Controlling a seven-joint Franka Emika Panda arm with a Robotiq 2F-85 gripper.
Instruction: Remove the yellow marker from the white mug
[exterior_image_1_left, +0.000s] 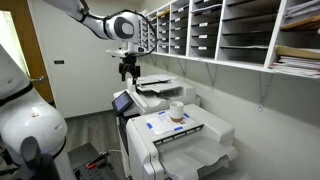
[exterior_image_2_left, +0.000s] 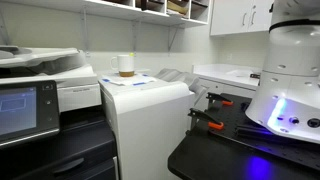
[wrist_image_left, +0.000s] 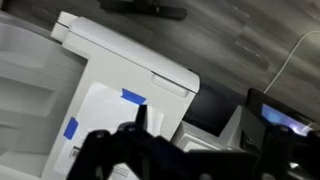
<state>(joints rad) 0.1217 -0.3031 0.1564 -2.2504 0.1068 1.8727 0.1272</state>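
Note:
The white mug (exterior_image_1_left: 177, 111) with a tan lower part stands on top of a big white printer (exterior_image_1_left: 190, 140); it also shows in an exterior view (exterior_image_2_left: 124, 66). The yellow marker is too small to make out; only a faint yellowish tip shows at the mug's rim (exterior_image_2_left: 124, 57). My gripper (exterior_image_1_left: 127, 73) hangs in the air, well above and to the side of the mug, over a copier. Its dark fingers (wrist_image_left: 198, 135) look spread and hold nothing. In the wrist view the mug is out of view.
A copier (exterior_image_1_left: 150, 90) with a touchscreen (exterior_image_2_left: 20, 108) stands beside the printer. Wall shelves of paper trays (exterior_image_1_left: 230, 30) run above. Blue tape marks (wrist_image_left: 133, 97) lie on the printer top. The robot base (exterior_image_2_left: 290, 80) sits on a dark table.

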